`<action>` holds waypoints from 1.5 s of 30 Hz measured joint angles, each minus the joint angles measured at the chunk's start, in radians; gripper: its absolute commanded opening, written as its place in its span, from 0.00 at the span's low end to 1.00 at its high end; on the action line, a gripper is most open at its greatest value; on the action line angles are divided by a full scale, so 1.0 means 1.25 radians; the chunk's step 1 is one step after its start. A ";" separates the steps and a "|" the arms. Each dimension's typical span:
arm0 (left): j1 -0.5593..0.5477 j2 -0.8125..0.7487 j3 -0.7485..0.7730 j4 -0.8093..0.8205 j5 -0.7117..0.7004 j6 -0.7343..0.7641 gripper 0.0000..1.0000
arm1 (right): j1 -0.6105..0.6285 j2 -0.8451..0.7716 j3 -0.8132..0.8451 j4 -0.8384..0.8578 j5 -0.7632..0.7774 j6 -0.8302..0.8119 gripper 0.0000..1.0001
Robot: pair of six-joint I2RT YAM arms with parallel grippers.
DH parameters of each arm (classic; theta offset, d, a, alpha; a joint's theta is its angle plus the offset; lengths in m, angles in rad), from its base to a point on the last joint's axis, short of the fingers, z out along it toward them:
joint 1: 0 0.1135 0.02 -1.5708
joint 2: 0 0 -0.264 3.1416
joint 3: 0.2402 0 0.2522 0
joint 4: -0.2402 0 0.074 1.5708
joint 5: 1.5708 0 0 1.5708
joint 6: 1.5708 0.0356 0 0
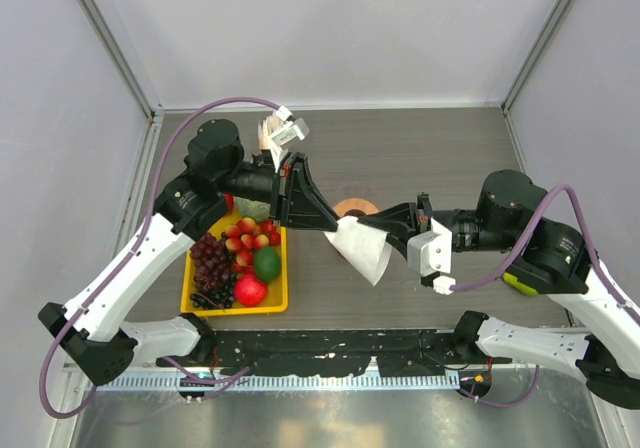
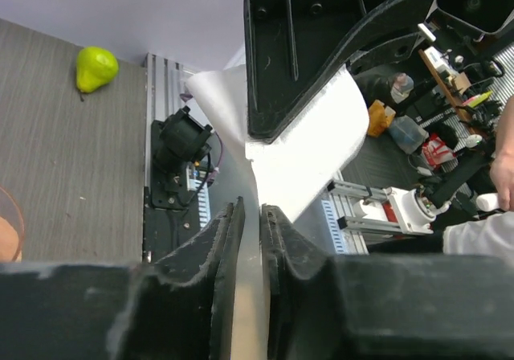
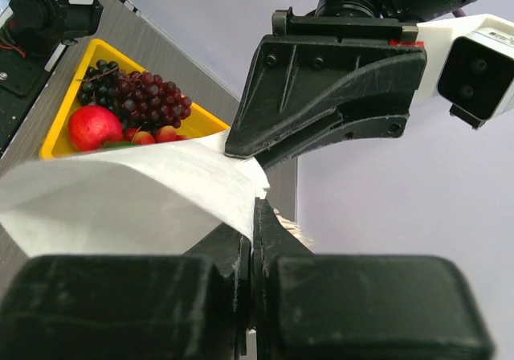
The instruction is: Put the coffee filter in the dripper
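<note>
The coffee filter [image 1: 366,249], a thin white paper cone, hangs in the air just in front of the dripper [image 1: 354,206], whose tan-orange ring is half hidden behind the grippers. My left gripper [image 1: 333,224] is shut on the filter's left edge. My right gripper [image 1: 378,220] is shut on its right edge. In the left wrist view the filter [image 2: 309,143] runs from my left gripper [image 2: 251,214] up to the right gripper's fingers [image 2: 321,55]. In the right wrist view my right gripper [image 3: 254,215] pinches the filter [image 3: 136,191] under the left gripper's fingers [image 3: 329,87].
A yellow tray [image 1: 199,299] of grapes, strawberries, an apple and a lime stands at the left, and shows in the right wrist view [image 3: 201,119]. An upright bundle of papers [image 1: 272,128] stands at the back. A green pear [image 2: 95,67] lies by the right arm.
</note>
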 measured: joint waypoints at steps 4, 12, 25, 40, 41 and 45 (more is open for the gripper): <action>-0.005 0.006 0.004 0.002 0.007 -0.005 0.00 | 0.003 0.006 0.000 0.000 0.008 -0.004 0.40; -0.005 0.001 -0.001 0.038 0.056 0.023 0.00 | 0.006 0.012 0.038 -0.004 0.025 0.071 0.69; -0.014 0.028 0.014 0.048 0.125 0.072 0.00 | 0.006 -0.006 0.054 -0.040 -0.001 0.145 0.58; -0.045 0.045 0.037 0.003 0.126 0.086 0.00 | 0.007 0.037 0.076 -0.084 -0.042 0.117 0.28; -0.045 0.045 0.037 -0.001 0.126 0.086 0.01 | 0.007 0.040 0.076 -0.086 -0.044 0.115 0.26; -0.045 0.049 0.051 -0.031 0.118 0.088 0.20 | 0.007 0.042 0.077 -0.089 -0.050 0.106 0.15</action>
